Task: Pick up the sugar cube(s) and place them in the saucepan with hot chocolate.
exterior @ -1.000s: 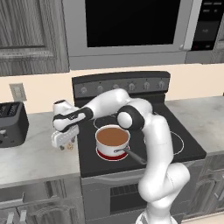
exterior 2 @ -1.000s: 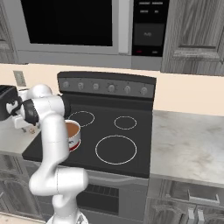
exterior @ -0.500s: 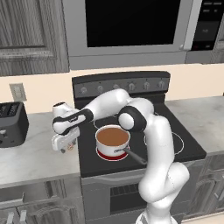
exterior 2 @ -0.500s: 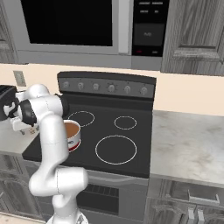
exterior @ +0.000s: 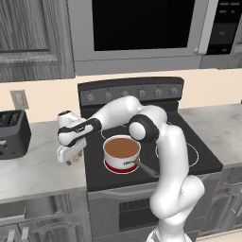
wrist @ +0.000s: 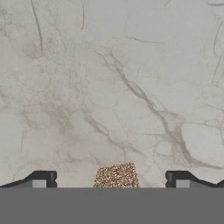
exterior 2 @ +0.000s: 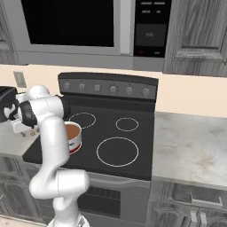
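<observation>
Grasp step: gripper point(wrist: 112, 183) low over surface point(wrist: 109, 87) near stove-side edge, fingers point(wrist: 39, 181) apart, straddling sugar cube point(wrist: 115, 176). Next: close, lift, carry to saucepan point(exterior: 122, 153).

A speckled tan sugar cube point(wrist: 115, 176) sits on the marbled worktop point(wrist: 109, 87), between the pincer point(wrist: 111, 180) tips, which stand apart.

A home kitchen: a black glass-top stove point(exterior: 189, 156) with knobs, a built-in microwave point(exterior: 142, 28) above, grey wood cabinets point(exterior 2: 199, 35), marbled stone counter point(exterior 2: 190, 146) and a dark toaster point(exterior: 12, 133).
</observation>
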Controlling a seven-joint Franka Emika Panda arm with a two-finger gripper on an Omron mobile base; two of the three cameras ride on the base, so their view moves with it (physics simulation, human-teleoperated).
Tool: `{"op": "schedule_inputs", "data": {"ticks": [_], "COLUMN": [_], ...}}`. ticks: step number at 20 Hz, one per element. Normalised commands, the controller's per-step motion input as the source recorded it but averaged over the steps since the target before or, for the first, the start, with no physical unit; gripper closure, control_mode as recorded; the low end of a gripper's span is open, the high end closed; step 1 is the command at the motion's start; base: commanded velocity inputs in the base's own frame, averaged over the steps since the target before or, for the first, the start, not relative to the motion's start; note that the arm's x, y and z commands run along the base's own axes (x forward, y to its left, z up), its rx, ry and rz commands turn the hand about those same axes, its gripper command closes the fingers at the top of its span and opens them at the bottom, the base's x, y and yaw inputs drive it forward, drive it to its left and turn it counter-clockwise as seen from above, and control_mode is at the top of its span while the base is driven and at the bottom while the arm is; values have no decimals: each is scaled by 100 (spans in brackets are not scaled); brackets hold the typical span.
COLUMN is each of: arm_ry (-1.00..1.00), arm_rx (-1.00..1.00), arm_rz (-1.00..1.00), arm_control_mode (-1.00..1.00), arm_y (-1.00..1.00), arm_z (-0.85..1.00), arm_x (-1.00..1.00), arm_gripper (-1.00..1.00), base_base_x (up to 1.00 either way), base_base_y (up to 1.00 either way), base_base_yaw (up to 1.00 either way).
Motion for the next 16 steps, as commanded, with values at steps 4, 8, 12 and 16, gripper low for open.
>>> {"op": "schedule_inputs", "data": {"ticks": [4,8,12,16], "arm_ry": [-1,0,0,-5], "arm_rx": [0,0,0,0], "arm_rz": [1,0,0,-4], "arm_control_mode": [-100,-100,-100,-100], "arm_y": [0,0,0,-26], "arm_z": [0,0,0,9], "arm_x": [0,0,0,-9], "arm_gripper": [100,100,100,100], "base_base_x": [0,0,0,0], "base_base_y": [0,0,0,0], "base_base_yaw": [0,0,0,0]}}
